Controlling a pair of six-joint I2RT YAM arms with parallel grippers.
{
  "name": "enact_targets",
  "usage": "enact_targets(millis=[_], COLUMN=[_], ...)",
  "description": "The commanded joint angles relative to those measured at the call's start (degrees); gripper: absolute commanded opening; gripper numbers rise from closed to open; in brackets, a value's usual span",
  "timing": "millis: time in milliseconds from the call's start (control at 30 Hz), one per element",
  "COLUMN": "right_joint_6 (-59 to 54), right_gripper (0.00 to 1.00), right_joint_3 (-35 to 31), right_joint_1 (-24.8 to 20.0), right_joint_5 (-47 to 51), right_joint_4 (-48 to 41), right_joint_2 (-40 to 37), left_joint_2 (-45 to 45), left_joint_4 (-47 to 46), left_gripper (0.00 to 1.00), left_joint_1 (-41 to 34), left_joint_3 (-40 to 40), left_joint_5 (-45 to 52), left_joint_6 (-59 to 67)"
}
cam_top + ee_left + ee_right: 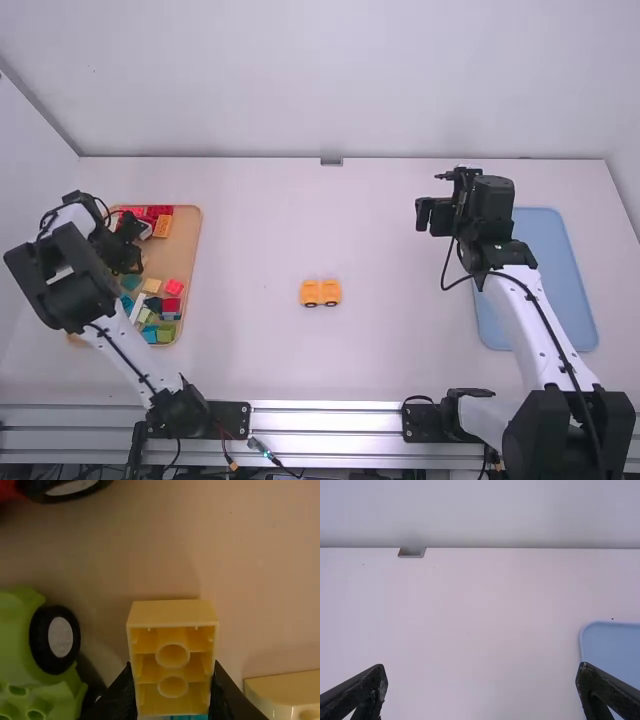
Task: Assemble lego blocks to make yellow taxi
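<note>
Tabletop (400,345): white, running back to a pale wall; small grey fitting (331,161) sitting at the middle of the far edge.
Taxi build (320,292): yellow-orange, standing on its wheels near mid-tabletop, between the two arms.
Taxi build axis: long axis running left-right, wheels showing on the side facing the high camera. Can't tell which end is the front.
Left gripper (128,262): hovering over the tan tray (187,245); jaws grasping the yellow block (172,612), one on each side. Wrist parts hiding the tips in the high view.
Yellow block pose: hollow underside facing the left wrist camera, two tubes showing; long axis following the row of tubes, crosswise to the line between the jaws.
Tan tray: carrying mixed loose blocks (166,332); left arm hiding much of its left side.
Left wrist view edges: green wheeled piece (17,630), cream block (280,692) and red wheeled piece (9,491) all getting cut off. Teal bit (189,717) peeking out behind the yellow block, mostly hidden.
Right gripper (480,205): hanging over the tabletop just beside the blue tray (550,265); jaws standing released, wide apart, grasping nothing.
Blue tray: lying on the right, partly hidden behind the right arm.
</note>
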Motion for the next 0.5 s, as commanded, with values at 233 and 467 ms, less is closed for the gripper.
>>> enact_targets(millis=[233, 467], right_joint_6=[0.26, 0.26], right_gripper=[0.99, 0.99], right_joint_3=[1.6, 1.6], right_joint_1=[0.22, 0.2], right_joint_5=[-0.11, -0.11], right_joint_4=[0.09, 0.09], right_joint_2=[0.42, 0.44], left_joint_2=[0.39, 0.39], left_joint_4=[-0.2, 0.37], left_gripper=[0.67, 0.49], left_joint_1=[0.52, 0.37], left_joint_3=[0.11, 0.11], left_joint_5=[1.31, 1.73], left_joint_6=[-2.16, -4.0])
